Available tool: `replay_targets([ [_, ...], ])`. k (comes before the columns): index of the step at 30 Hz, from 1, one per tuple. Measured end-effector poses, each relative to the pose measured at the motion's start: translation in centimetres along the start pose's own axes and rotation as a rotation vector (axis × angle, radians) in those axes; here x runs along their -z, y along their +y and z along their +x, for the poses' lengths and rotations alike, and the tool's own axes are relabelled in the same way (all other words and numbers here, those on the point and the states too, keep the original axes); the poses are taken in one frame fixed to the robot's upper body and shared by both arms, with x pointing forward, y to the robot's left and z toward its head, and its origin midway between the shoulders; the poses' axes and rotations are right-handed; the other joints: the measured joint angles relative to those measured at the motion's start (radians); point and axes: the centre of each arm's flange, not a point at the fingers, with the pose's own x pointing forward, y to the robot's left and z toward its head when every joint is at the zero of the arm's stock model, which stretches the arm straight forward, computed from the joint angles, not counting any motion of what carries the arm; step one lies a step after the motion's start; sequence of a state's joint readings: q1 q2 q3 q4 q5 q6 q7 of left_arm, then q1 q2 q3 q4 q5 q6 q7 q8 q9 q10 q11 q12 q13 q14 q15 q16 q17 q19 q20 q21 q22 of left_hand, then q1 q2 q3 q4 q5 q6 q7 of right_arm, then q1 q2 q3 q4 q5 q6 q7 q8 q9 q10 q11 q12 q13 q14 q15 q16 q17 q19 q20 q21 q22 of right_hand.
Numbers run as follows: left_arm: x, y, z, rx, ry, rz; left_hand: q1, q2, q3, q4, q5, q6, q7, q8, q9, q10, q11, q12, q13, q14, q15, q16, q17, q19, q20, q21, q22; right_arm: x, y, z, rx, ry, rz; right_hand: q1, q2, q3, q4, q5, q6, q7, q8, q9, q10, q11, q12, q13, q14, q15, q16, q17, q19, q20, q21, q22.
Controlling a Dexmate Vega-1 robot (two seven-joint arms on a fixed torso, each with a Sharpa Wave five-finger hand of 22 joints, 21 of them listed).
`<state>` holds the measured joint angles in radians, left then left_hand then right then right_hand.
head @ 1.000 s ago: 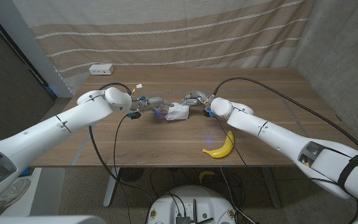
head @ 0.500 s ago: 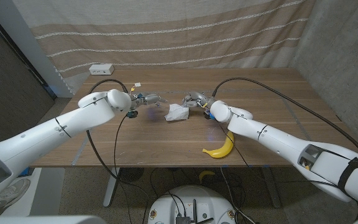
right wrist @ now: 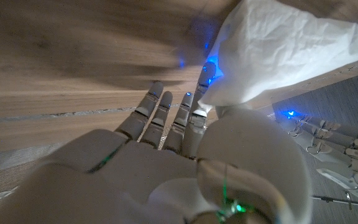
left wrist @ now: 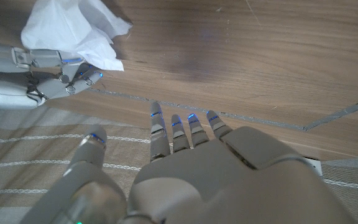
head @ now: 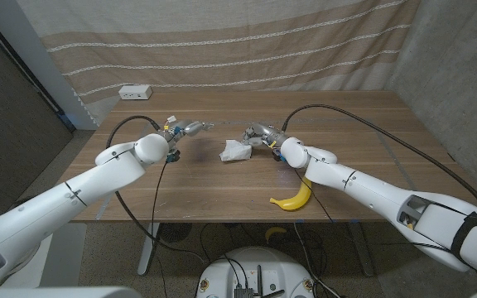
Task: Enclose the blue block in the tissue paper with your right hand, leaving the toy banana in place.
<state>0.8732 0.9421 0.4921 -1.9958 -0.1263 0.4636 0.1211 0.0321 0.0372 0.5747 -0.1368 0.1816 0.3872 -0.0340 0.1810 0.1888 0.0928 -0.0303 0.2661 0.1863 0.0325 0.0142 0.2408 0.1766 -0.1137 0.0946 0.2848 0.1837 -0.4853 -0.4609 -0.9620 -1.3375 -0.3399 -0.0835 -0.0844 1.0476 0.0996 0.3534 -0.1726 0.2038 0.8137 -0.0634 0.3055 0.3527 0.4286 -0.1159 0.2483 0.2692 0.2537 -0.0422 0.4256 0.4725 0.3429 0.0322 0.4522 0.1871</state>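
The left hand [left wrist: 229, 180] is seen from behind, fingers [left wrist: 194, 127] spread and nothing held. On the wooden surface [left wrist: 260, 56], crumpled tissue paper [left wrist: 73, 31] is touched by the right hand [left wrist: 42, 78]

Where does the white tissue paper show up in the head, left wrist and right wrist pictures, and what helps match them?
Head view: the tissue paper lies mid-table, just left of the right hand.
Left wrist view: the tissue paper is in the upper left corner, against the right hand.
Right wrist view: the tissue paper is at upper right, at the right hand's fingertips.
Shared landmark: the right hand beside the tissue.
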Motion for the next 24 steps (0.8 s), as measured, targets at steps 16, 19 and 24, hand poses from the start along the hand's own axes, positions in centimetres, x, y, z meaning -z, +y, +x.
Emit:
replay_targets([
  [16, -0.48, 0.4, -0.82, -0.056, -0.177, -0.135, -0.015, 0.014, 0.008, 0.008, 0.0, -0.061, -0.032, -0.008, 0.0, -0.015, -0.014, -0.017, 0.003, 0.012, -0.002, -0.008, 0.003, 0.005, 0.005, 0.0, 0.0, 0.21, 0.1, -0.49, 0.089, -0.019, -0.064, -0.016, -0.084, -0.014, 0.014, -0.019, -0.483, -0.046, -0.136, -0.1, -0.208, 0.014, -0.06, -0.005, -0.096, 0.001, -0.075, -0.014, -0.04, 0.032, -0.016, -0.001],
  [19, -0.36, 0.51, -0.91, -0.063, -0.187, -0.15, -0.015, 0.014, 0.008, 0.008, 0.0, -0.073, -0.034, -0.008, -0.001, -0.015, -0.014, -0.019, 0.002, 0.012, -0.002, -0.012, 0.003, 0.005, 0.005, 0.0, 0.0, 0.19, 0.16, -0.53, 0.109, -0.019, -0.076, -0.037, -0.099, -0.026, 0.026, -0.019, -0.488, -0.041, -0.125, -0.109, -0.22, 0.023, -0.06, -0.009, -0.098, 0.005, -0.078, -0.012, -0.049, 0.041, -0.022, -0.001],
  [24, -0.29, 0.64, -1.0, -0.07, -0.202, -0.176, -0.018, 0.018, 0.004, 0.012, 0.0, -0.095, -0.041, -0.008, -0.003, -0.027, -0.016, -0.026, 0.002, 0.012, -0.002, -0.012, 0.003, 0.005, 0.005, -0.004, 0.0, 0.38, -0.04, -0.63, 0.137, -0.013, -0.067, -0.132, -0.062, -0.046, 0.071, -0.019, -0.456, -0.009, -0.105, -0.125, -0.214, 0.032, -0.051, -0.01, -0.098, 0.005, -0.078, -0.001, -0.049, 0.041, -0.023, -0.001],
])
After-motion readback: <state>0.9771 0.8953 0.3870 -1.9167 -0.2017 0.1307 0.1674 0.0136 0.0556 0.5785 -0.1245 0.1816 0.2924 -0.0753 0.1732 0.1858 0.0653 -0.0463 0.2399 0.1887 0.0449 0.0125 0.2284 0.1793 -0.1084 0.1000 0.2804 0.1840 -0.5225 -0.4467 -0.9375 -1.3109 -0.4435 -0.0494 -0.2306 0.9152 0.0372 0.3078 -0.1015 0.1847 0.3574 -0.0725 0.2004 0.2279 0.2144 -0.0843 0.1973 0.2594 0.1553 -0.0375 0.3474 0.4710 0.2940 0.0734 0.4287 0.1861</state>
